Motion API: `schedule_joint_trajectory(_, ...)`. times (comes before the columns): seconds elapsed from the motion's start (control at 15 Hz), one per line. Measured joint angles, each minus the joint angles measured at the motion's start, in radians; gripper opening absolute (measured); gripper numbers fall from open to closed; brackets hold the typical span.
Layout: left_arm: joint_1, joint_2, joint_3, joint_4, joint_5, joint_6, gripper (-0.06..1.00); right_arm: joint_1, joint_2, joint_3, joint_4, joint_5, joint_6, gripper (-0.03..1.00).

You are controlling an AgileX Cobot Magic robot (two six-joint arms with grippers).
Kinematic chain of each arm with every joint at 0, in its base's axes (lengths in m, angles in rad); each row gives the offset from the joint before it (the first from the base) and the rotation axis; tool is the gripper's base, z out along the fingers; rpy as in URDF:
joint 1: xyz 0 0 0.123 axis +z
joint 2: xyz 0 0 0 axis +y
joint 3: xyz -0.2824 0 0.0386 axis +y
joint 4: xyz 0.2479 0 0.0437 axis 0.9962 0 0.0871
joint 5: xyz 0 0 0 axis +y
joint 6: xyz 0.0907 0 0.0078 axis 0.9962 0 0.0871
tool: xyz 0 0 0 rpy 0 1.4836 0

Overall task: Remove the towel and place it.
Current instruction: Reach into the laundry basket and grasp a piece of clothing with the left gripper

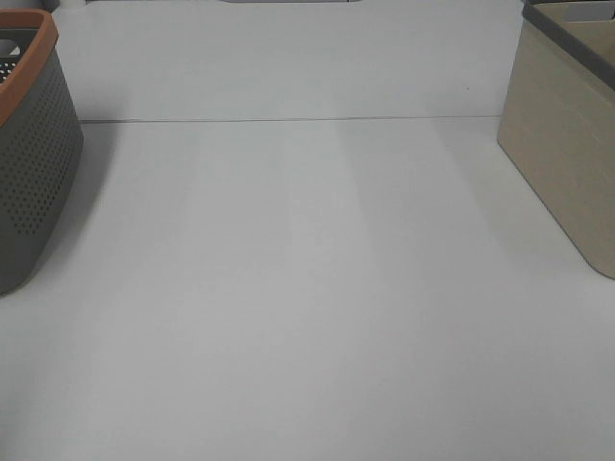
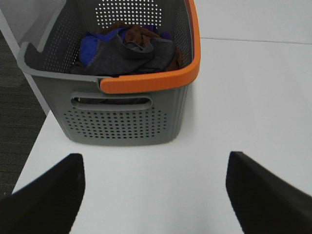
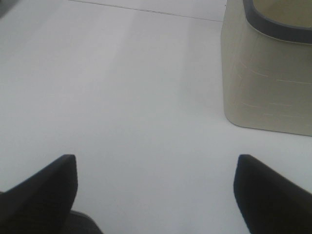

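one white table (image 1: 307,288), towel (image 2: 119,57) in grey basket (image 2: 122,124)

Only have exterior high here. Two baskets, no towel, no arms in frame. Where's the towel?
Observer: Left wrist view shows the towel inside the grey basket, bunched among a blue cloth and a brown cloth.
Operator: Left gripper state?
Observer: The left gripper is open, over the table short of that basket, holding nothing.
Operator: Right side?
Observer: The right gripper is open too, empty, facing the beige basket.
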State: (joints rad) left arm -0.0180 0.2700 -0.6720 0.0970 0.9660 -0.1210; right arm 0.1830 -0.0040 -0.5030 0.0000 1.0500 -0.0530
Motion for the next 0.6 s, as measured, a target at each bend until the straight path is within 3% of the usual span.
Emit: schedule_joint_trajectory(0.6,0.0,0.514,-0.18,0.174,-0.253,-0.333,0.74,0.0,0.0,0.0,0.0,0.0,0.0,0.85)
